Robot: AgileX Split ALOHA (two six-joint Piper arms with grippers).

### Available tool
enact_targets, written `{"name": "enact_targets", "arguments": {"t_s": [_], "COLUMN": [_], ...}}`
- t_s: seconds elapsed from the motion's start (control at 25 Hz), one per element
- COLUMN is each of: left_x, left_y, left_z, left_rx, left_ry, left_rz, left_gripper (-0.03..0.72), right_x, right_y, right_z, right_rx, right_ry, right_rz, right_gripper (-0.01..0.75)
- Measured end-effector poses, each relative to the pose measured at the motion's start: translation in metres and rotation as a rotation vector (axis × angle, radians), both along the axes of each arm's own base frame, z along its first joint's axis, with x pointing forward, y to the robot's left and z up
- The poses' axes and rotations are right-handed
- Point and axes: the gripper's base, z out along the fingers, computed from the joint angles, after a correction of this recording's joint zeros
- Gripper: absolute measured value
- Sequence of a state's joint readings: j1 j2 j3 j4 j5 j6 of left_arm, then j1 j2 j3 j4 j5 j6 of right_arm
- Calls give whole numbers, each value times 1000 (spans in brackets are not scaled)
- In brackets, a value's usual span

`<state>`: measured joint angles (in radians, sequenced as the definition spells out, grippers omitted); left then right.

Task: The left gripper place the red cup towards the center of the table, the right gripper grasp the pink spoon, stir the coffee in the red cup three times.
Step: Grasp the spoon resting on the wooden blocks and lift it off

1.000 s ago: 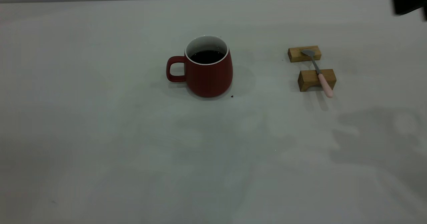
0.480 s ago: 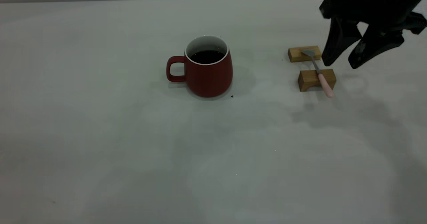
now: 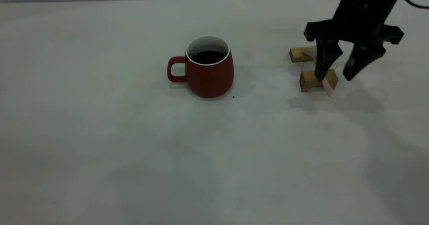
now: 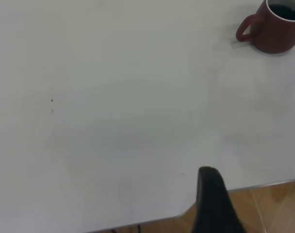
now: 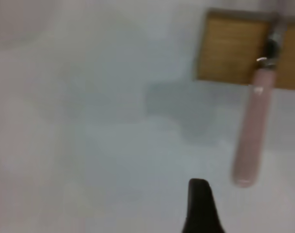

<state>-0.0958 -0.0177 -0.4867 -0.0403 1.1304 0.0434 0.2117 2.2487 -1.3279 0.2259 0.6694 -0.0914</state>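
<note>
The red cup (image 3: 209, 72) stands upright near the table's (image 3: 100, 134) middle, handle to the left, with dark coffee (image 3: 207, 56) inside. The pink spoon (image 3: 329, 89) lies across two wooden blocks; only its handle end shows below my right gripper (image 3: 336, 76). That gripper is open, pointing down, its fingers on either side of the handle above the near block. In the right wrist view the handle (image 5: 252, 136) lies just ahead of one finger (image 5: 200, 208). My left gripper (image 4: 233, 204) hangs by the table's edge, far from the cup (image 4: 276, 29), open and holding nothing.
Two small wooden blocks, the far one (image 3: 300, 54) and the near one (image 3: 310, 80), stand right of the cup. A tiny dark speck (image 3: 233, 97) lies by the cup's base. Brown floor (image 4: 278, 204) shows past the table's edge.
My right gripper came in from the upper right corner and dropped down to the left, over the spoon's handle at the near block. Cup, spoon and blocks stayed put.
</note>
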Motion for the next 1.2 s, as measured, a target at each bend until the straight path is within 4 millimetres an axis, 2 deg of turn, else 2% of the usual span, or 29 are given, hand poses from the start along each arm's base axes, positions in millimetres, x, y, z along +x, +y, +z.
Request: {"name": "enact_targets", "arguments": {"t_s": [0.12,0.36,0.84,0.92,1.0,1.12,1.16,1.2], "left_x": [0,0,0,0,0,0,0,0], "left_y": [0,0,0,0,0,0,0,0], "left_z": [0,0,0,0,0,0,0,0], "left_rx": [0,0,0,0,0,0,0,0], "left_ry": [0,0,0,0,0,0,0,0], "left_rz": [0,0,0,0,0,0,0,0], "left_gripper": [501,501,501,501,501,501,501,501], "right_x": [4,4,3,3,4,4,4,4], "right_y": [0,4,2,2,2,2,2,2], "right_z": [-4,-12,-54,-55,-55,-55,-55,-54], "right_rx": [-13,29,13,11,11,11,10,7], "right_ry": [3,25,30,23,18,18,17,18], "right_rz": [-22,-56,-36,-20,-16,-15,-12,-7], "right_gripper": [595,596,582,540,462,255,161,122]}}
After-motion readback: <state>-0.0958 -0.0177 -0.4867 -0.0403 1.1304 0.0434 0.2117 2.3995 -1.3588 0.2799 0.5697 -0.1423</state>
